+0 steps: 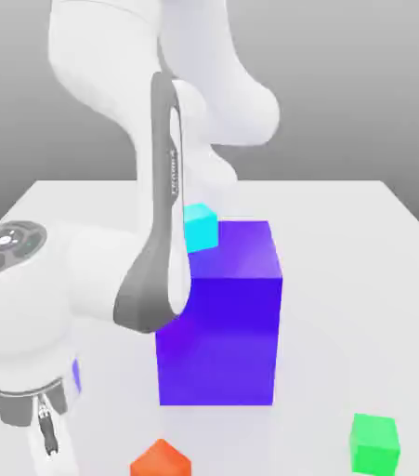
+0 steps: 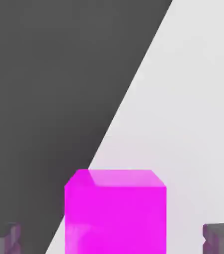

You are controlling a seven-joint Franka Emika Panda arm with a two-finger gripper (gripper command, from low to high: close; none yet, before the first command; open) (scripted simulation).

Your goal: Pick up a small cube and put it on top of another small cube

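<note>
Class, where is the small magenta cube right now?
In the hand view, the magenta cube sits on the white table, directly between the tool's two grey fingertips, with gaps on both sides.

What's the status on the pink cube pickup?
Jaws either side of pink cube, gaps showing, not gripped. Orange cube and green cube nearby. Nothing in the way.

My pink cube (image 2: 114,213) looks smooth and faintly glossy, like plastic. My fingers (image 2: 222,237) are matt grey. The table (image 1: 343,242) is smooth, pale, slightly reflective. The blue block (image 1: 222,325) has a soft sheen.
</note>
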